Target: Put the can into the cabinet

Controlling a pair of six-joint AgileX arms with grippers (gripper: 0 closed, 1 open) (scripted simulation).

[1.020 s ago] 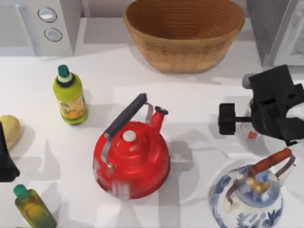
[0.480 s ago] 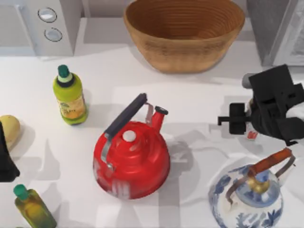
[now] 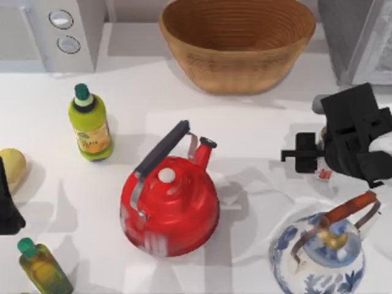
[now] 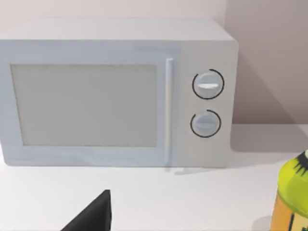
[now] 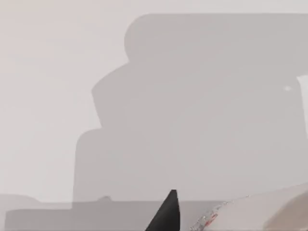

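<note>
Right gripper [image 3: 313, 160] down at three o'clock on the table, fingers clamped on the can [image 3: 323, 174], a sliver of white and red peeking out beneath the black wrist. Cabinet [image 3: 361, 37] waiting up at one o'clock, just beyond. Blue-and-white kettle [image 3: 321, 251] sitting close at five o'clock, its handle arching near the wrist: likely snag on any careless swing. Basket [image 3: 237, 43] at twelve, another bump risk on a wide arc. Shallow-looking hold, so a slip possible on lift. Left gripper [image 3: 6, 202] parked at nine o'clock, finger state impossible to tell.
</note>
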